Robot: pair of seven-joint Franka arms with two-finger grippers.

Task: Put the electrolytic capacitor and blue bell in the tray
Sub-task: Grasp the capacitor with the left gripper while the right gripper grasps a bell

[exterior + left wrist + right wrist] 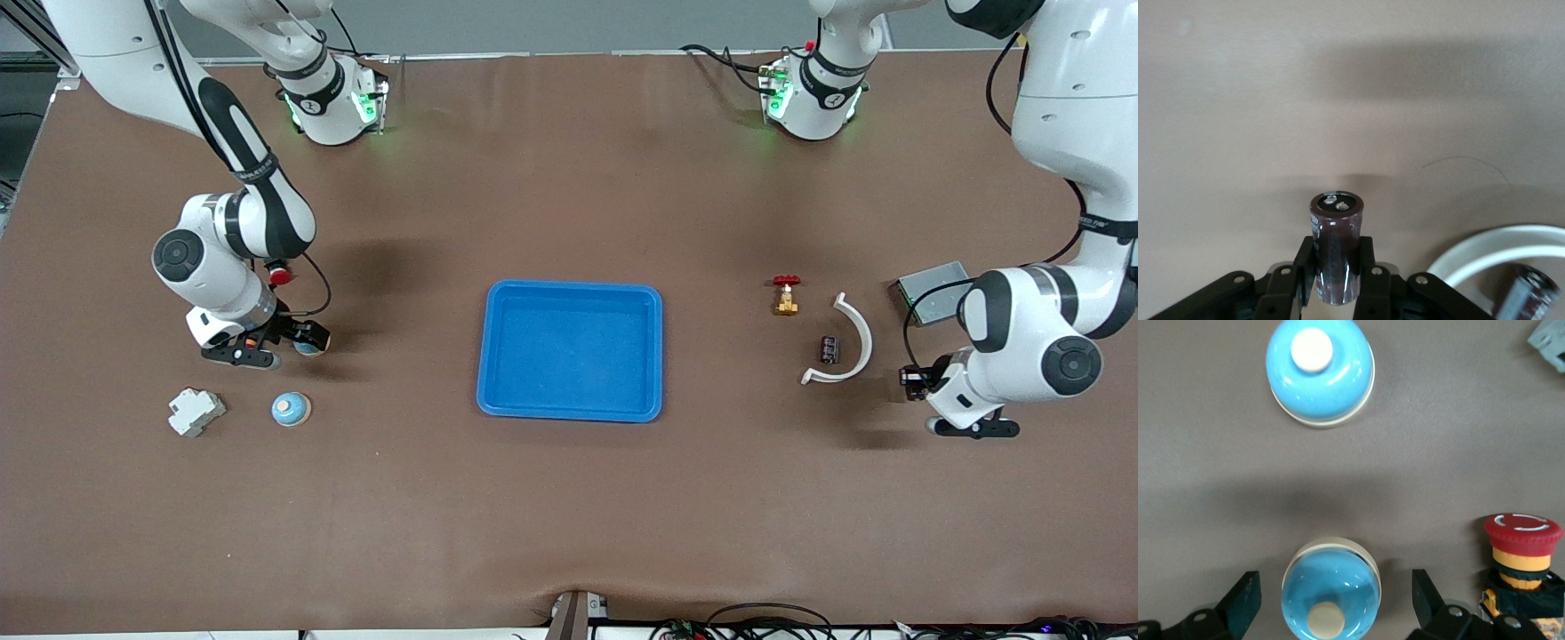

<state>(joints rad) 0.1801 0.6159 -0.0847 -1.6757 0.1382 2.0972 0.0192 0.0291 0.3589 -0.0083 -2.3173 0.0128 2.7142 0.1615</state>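
Observation:
In the left wrist view my left gripper [1336, 252] is shut on a dark brown electrolytic capacitor [1337, 223], held with its terminal end up. It hangs low over bare table [911, 377] beside a white curved piece. A second capacitor [829, 348] lies inside that curve. My right gripper [1336, 595] is open and down around a blue bell [1331, 583], a finger on each side and a gap to each. Another blue bell [291, 409] sits nearer the front camera. The bright blue tray [569, 351] lies mid-table with nothing in it.
A red emergency button [280, 276] stands close beside the right gripper. A light grey plastic part [196, 412] lies by the free bell. A white curved piece [858, 342], a brass valve with a red handle [786, 295] and a grey metal box [929, 292] sit toward the left arm's end.

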